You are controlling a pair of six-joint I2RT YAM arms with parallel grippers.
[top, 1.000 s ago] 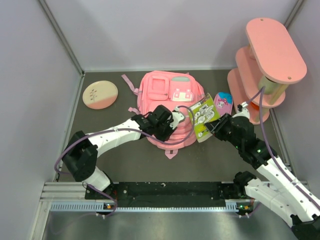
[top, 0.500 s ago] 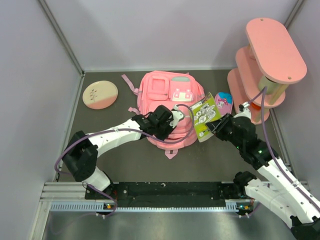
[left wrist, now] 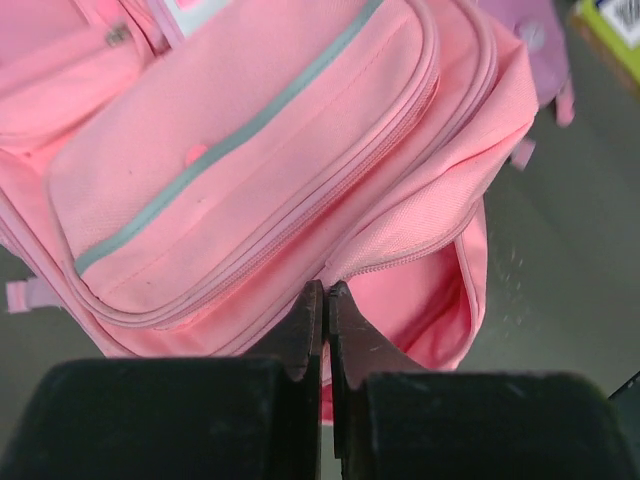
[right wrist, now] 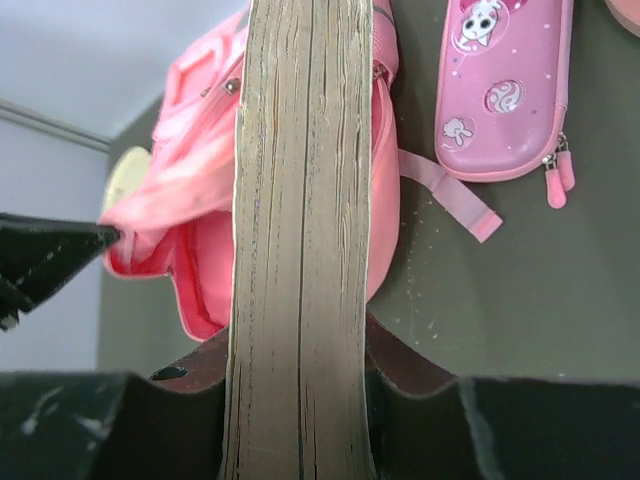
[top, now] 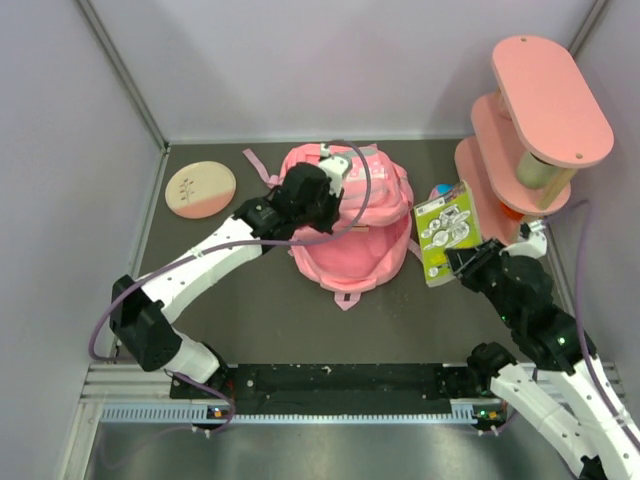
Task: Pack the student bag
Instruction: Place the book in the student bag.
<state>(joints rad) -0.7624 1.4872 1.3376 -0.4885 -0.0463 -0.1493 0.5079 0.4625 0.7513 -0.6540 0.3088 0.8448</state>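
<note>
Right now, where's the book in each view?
Top external: book right of centre, held by the right gripper.
Left wrist: only its green corner, top right edge.
Right wrist: its page edge, upright, fills the centre.
Shared landmark: the pink backpack.

No legible text on student bag (top: pixel 350 258) or book (top: pixel 446 231).

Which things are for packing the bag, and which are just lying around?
For the job: big pink fabric backpack, pinched open by the left claw; thick book with a green-and-white cover, held in the right claw.
Just lying about: round cream-and-pink plate; pink tiered shelf; small pink cartoon pencil case, untouched beside the backpack, though it might get packed later.
</note>
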